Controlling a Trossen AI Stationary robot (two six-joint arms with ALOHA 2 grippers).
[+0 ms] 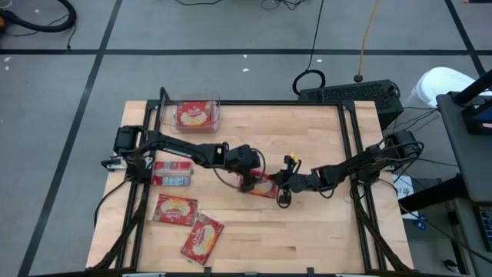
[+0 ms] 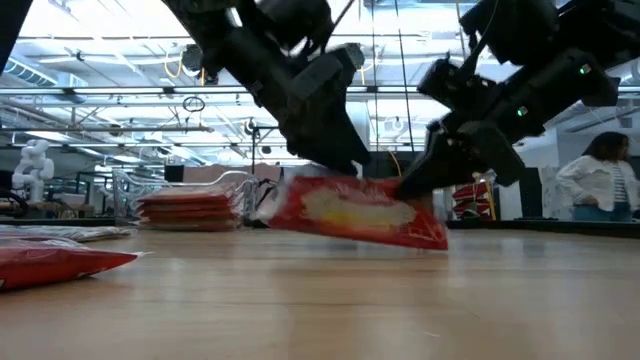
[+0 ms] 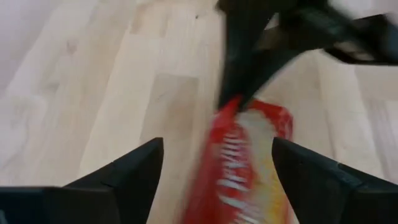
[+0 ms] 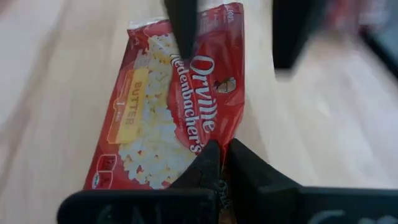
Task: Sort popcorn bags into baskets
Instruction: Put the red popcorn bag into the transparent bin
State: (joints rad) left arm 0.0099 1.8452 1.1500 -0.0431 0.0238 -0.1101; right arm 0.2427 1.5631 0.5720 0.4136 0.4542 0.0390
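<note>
One red popcorn bag (image 1: pixel 260 183) is at the table's middle between both grippers; in the low view this bag (image 2: pixel 350 212) is tilted. My right gripper (image 4: pixel 221 149) is shut on it. My left gripper (image 3: pixel 217 155) is open above the bag (image 3: pixel 249 162), its fingers astride it. The clear basket (image 1: pixel 196 114) at the far left holds a stack of bags. Three more bags (image 1: pixel 175 209) lie flat on the table's left near part. My right gripper pinches the bag's edge near a corner of its right end (image 4: pixel 214 134) between its two fingers, slanting down from the table's right. The bag is tilted; whether its low corner (image 2: pixel 438 242) touches the table I cannot tell. My left gripper's fingers (image 2: pixel 345 160) are close over the bag; I cannot tell whether they touch it.
A grey-blue and red bag (image 1: pixel 171 173) lies under the left arm, with two others (image 1: pixel 201 237) nearer the near edge. The table's right half (image 1: pixel 323 231) is bare wood. A person (image 2: pixel 600 185) stands in the room beyond the table.
</note>
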